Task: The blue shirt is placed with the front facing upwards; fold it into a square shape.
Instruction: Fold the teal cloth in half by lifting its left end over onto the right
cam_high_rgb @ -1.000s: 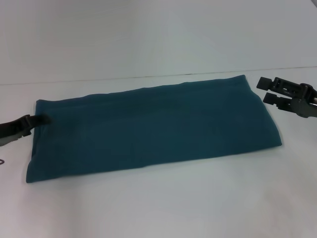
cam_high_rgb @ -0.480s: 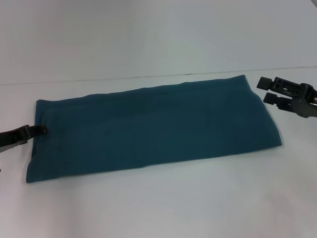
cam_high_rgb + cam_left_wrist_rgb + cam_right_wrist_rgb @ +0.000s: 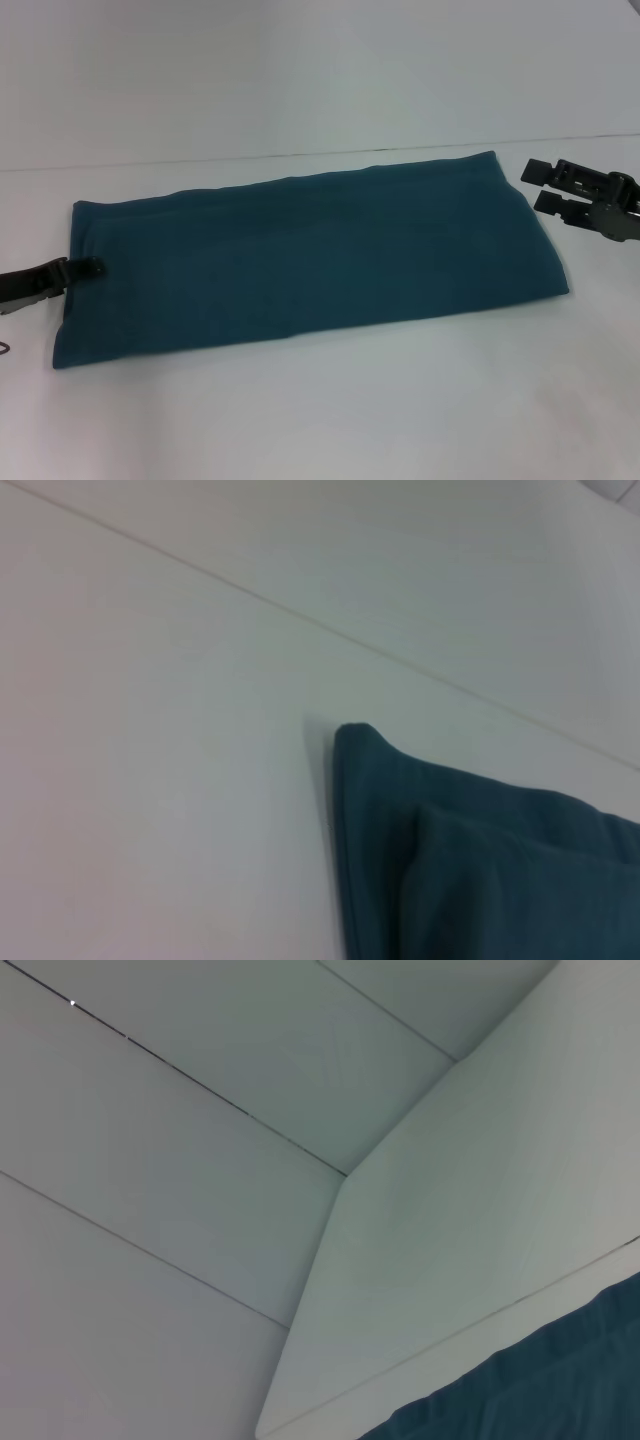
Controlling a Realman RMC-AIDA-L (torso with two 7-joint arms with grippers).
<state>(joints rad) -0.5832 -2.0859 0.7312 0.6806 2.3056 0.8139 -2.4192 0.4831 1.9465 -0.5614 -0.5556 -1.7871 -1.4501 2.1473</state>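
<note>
The blue shirt (image 3: 310,255) lies flat on the white table (image 3: 320,410) as a long teal rectangle, with plain cloth on top and no print showing. My left gripper (image 3: 88,268) reaches in low from the left, its tip resting over the shirt's left edge. The left wrist view shows a corner of the shirt (image 3: 480,880) with one layer folded over another. My right gripper (image 3: 542,186) is open and holds nothing, hovering just off the shirt's far right corner. A strip of the shirt (image 3: 540,1385) shows in the right wrist view.
A thin seam (image 3: 250,158) runs across the table behind the shirt. The right wrist view shows the table's far edge (image 3: 330,1360) and pale wall panels (image 3: 180,1160) beyond it.
My left gripper's tip has slid along the shirt's left edge toward the near side and slightly further onto the cloth. The right gripper has barely moved. The shirt has not moved.
</note>
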